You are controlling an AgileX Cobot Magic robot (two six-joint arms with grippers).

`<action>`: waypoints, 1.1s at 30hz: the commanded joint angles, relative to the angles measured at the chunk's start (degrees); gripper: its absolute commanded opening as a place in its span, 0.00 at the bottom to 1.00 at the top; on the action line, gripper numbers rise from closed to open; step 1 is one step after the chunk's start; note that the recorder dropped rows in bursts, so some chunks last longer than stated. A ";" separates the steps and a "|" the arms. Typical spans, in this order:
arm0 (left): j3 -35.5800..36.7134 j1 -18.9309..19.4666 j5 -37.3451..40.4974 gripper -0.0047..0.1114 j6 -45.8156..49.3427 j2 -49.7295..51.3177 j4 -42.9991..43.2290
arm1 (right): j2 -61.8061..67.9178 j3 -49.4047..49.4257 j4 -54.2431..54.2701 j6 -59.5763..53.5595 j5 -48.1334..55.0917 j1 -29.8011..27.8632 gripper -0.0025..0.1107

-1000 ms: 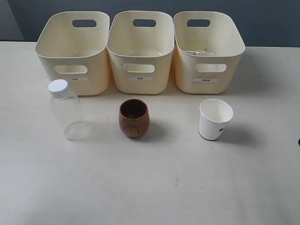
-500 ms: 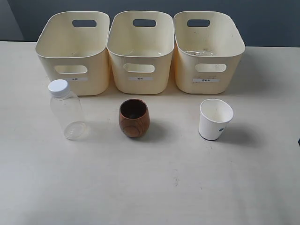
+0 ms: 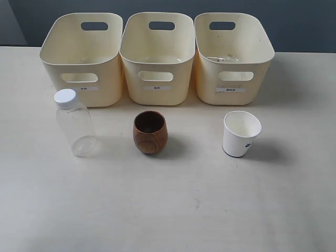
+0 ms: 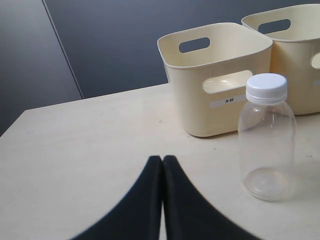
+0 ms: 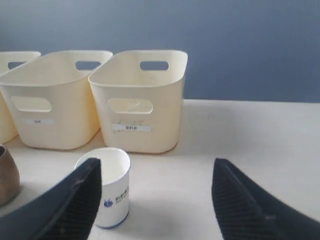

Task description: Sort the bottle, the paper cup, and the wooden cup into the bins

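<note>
Plainly, bin (image 4: 187, 107) labelled 木杯, paper cup (image 5: 116, 185) with small blue logo

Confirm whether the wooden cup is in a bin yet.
No, the wooden cup stands on the table in front of the middle bin.

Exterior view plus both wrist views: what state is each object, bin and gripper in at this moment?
bottle: upright on the table, cap on, empty.
wooden cup: upright, nothing visible inside.
paper cup: upright, empty.
left bin: upright, empty.
middle bin: upright, empty.
right bin: upright; faint marks inside, unclear what they are.
left gripper: fingers shut, holding nothing.
right gripper: fingers open, holding nothing.
</note>
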 commanded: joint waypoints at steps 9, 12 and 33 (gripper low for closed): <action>0.07 -0.18 -0.05 0.04 -0.11 -0.28 -0.18 | -0.38 0.07 2.28 -0.21 -15.36 -0.25 0.56; 0.07 -0.18 -0.05 0.04 -0.11 -0.28 -0.18 | -0.38 0.07 5.33 -0.21 -15.36 -0.25 0.56; 0.07 -0.18 -0.05 0.04 -0.11 -0.28 -0.18 | -0.38 0.07 21.04 -0.21 -14.23 -0.25 0.56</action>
